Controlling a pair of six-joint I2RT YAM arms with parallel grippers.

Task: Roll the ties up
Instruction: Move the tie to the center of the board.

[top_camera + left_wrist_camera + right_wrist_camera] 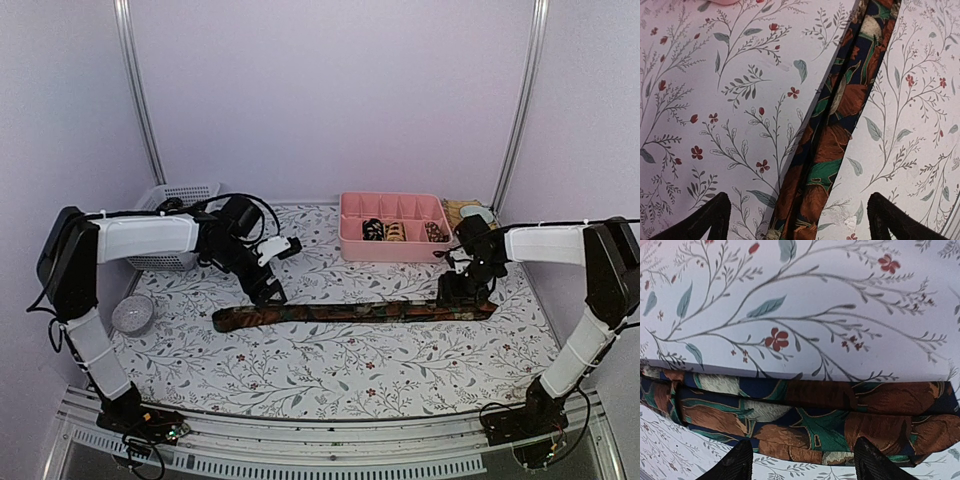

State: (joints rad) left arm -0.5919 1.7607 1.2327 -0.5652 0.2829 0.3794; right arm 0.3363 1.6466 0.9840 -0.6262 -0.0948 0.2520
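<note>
The near part of the flowery cloth [330, 385] is open room. In the middle, the long tie [350, 312] lies flat, left to right. The left gripper [268, 292] is spread wide over its left part. The right gripper [465, 292] is spread over its right end, pinching nothing. Behind, the pink tray [390, 252] holds rolled ties [373, 229].

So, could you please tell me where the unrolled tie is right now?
In the top view the unrolled tie lies flat across the middle of the table, just below the pink tray.
</note>
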